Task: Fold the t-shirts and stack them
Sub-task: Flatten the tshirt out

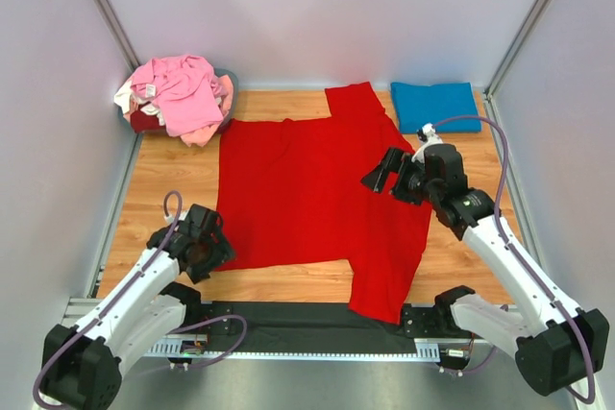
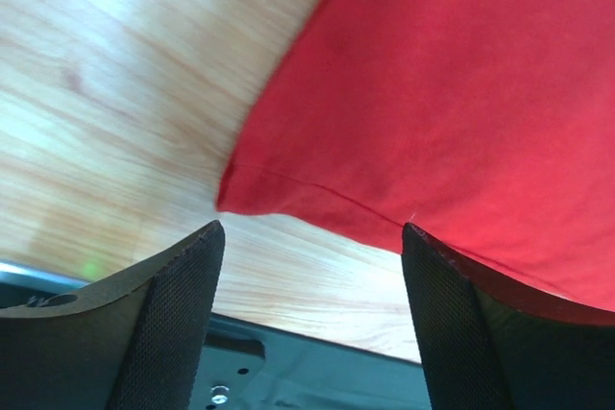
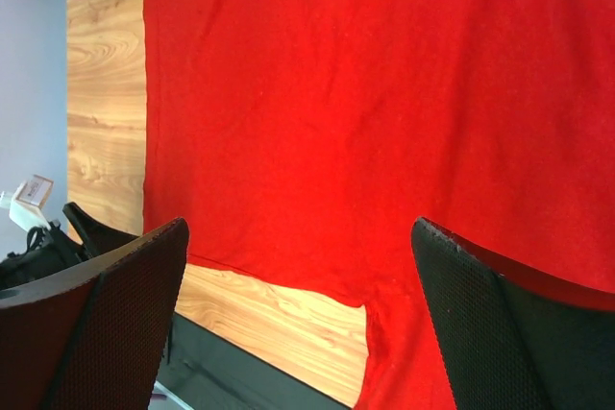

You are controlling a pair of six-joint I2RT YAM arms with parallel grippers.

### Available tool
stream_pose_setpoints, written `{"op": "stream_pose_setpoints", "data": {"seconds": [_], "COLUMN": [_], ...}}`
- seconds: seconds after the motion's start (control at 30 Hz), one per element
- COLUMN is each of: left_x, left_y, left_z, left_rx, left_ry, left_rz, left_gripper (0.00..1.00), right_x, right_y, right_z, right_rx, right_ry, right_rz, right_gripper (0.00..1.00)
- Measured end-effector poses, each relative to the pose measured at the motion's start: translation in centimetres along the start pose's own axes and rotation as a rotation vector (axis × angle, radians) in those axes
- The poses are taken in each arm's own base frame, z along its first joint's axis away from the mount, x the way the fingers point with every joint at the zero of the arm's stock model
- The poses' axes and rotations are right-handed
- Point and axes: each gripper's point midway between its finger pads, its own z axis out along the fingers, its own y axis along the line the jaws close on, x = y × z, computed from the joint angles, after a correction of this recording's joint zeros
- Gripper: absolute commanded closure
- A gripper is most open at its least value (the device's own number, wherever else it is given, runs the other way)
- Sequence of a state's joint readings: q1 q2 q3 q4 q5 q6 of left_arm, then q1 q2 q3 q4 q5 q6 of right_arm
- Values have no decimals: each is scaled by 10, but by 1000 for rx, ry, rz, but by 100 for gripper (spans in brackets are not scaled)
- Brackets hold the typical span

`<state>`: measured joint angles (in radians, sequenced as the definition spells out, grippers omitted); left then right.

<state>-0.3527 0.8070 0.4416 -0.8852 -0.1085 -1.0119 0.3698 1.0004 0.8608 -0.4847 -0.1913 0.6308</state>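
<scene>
A bright red t-shirt (image 1: 307, 189) lies spread flat across the middle of the wooden table, one sleeve reaching the near edge. My left gripper (image 1: 213, 242) sits low at the shirt's near left corner. In the left wrist view it (image 2: 309, 237) is open, with that hem corner (image 2: 235, 201) just ahead of the fingers and only bare wood between them. My right gripper (image 1: 380, 176) hovers open over the shirt's right side, and in its own view it (image 3: 300, 237) looks down on the red cloth (image 3: 365, 93). A folded blue t-shirt (image 1: 434, 106) lies at the back right.
A heap of pink and cream shirts (image 1: 178, 93) sits in the back left corner. Grey walls close in the table on three sides. A dark strip and metal rail (image 1: 307, 328) run along the near edge. Bare wood (image 1: 173, 180) shows left of the red shirt.
</scene>
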Motion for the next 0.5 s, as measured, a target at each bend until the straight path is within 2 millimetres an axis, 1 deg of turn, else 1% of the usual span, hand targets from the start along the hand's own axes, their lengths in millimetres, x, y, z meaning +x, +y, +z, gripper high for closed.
{"op": "stream_pose_setpoints", "data": {"seconds": [0.13,0.2,0.37,0.4,0.43,0.5], "left_x": [-1,-2,-10,-11,-12,-12], "left_y": [13,18,23,23,22,23], "left_z": [3,4,5,5,6,7], "left_rx": [-79,-107,-135,-135,-134,-140], "left_ry": [-8,-17,-63,-72,-77,-79], "left_rz": [-25,-33,-47,-49,-51,-52], "left_gripper": [25,29,30,33,38,43], "right_x": [2,3,6,8,10,16], "right_y": [-2,-3,-4,-5,-6,-11], "right_z": [-1,-1,0,1,2,4], "right_rx": [5,6,0,1,3,13], "right_ry": [8,12,28,35,41,59], "right_rz": [-21,-28,-49,-52,-54,-54], "right_gripper": [0,0,0,0,0,0]}}
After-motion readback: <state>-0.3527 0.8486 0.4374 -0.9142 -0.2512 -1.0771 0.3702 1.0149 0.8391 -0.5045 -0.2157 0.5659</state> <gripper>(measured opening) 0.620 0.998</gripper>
